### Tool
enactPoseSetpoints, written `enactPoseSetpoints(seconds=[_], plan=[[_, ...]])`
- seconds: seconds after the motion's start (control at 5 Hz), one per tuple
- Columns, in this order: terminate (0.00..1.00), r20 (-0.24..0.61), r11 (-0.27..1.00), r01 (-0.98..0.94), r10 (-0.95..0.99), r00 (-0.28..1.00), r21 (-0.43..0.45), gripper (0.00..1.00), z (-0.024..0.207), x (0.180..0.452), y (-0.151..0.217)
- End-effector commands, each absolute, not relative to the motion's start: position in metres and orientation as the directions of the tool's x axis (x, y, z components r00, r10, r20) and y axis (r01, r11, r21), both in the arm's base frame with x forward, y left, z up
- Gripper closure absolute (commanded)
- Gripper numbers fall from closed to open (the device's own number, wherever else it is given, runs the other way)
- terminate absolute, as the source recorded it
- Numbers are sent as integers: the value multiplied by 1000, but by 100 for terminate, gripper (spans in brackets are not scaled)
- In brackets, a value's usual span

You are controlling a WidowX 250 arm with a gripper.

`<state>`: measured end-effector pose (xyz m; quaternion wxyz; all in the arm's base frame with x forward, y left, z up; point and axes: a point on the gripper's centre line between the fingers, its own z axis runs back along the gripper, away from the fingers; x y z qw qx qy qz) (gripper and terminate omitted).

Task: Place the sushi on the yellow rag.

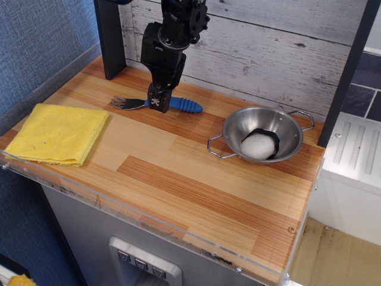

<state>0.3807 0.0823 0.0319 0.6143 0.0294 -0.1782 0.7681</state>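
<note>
The sushi (258, 145), a white rice ball with a black band on its far side, lies inside the steel bowl (235, 132) at the right of the wooden counter. The yellow rag (58, 133) lies folded flat at the counter's left front corner. My gripper (158, 104) hangs at the back middle, pointing down just above the fork, well left of the bowl and right of the rag. Its fingers are open with nothing between them.
A fork (126, 103) with a blue ribbed handle (186, 105) lies near the back wall, under the gripper. A dark post (110, 39) stands at the back left. A clear lip (149, 214) runs along the counter's front edge. A white appliance (351, 173) sits to the right.
</note>
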Motion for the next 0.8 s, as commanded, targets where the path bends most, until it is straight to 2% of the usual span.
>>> enactPoseSetpoints(seconds=[0.0,0.4,0.6], plan=[[0,264,-182,-954,933,-244,-238,0,32,381,82],[0,344,-81,-939,917,-201,-333,0,100,375,55],[0,365,-24,-927,915,-171,-374,0,122,370,30]])
